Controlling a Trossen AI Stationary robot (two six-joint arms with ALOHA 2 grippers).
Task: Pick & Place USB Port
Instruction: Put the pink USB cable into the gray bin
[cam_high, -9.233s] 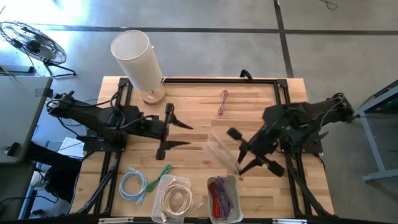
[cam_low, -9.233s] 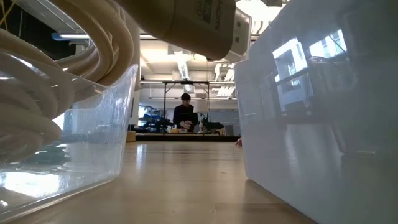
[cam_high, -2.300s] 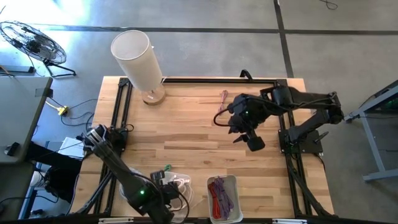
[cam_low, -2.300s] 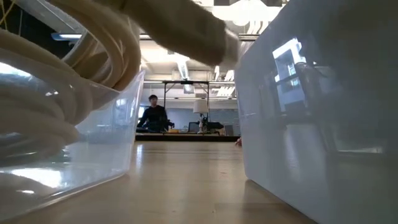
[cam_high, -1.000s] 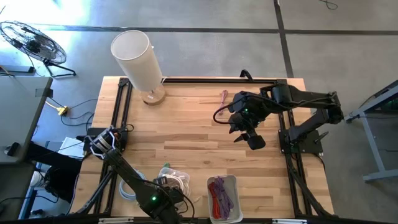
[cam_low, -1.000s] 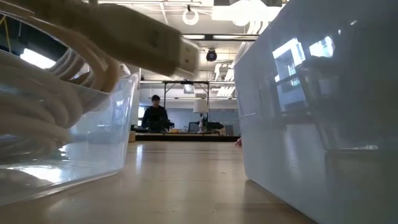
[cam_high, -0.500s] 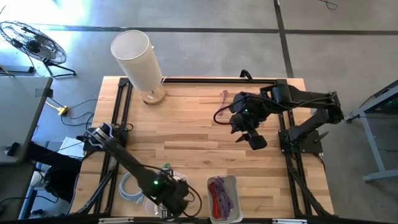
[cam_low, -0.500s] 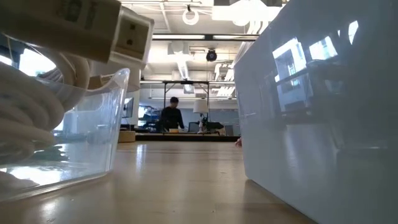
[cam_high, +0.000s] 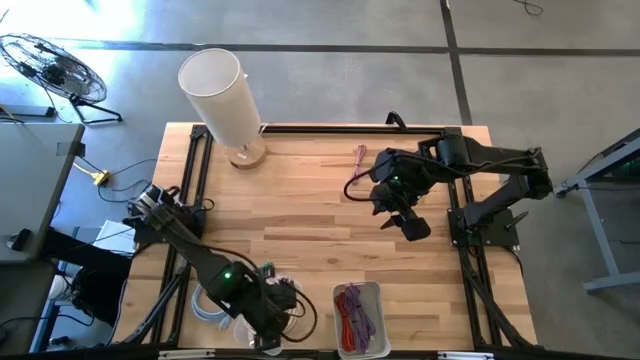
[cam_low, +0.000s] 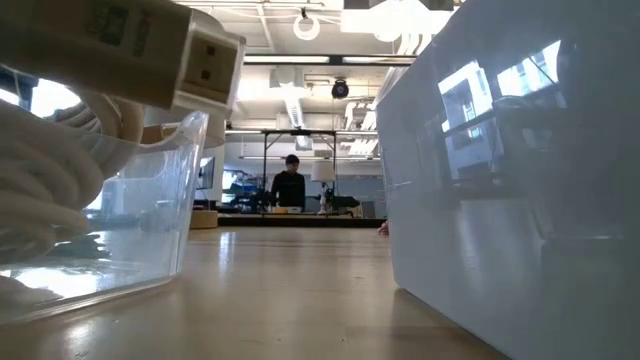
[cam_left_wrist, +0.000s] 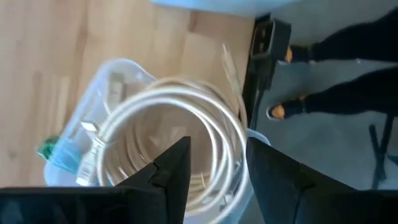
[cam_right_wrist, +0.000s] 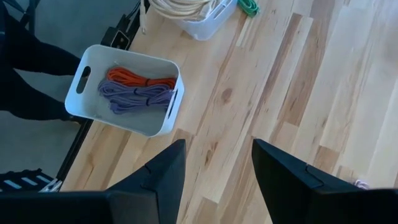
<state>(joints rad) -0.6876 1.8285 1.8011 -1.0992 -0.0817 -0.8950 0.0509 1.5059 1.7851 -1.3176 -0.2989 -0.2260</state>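
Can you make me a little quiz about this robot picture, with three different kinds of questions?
1. True or false: the white bin holds orange and purple cables.
2. Which gripper is over the clear tub of coiled white cable? A: the left gripper. B: the right gripper.
3. Fill in the missing word: the tall white cylinder stands at the table's far ____ corner, by the robot's own sides.

Key: 1 true; 2 A; 3 left.
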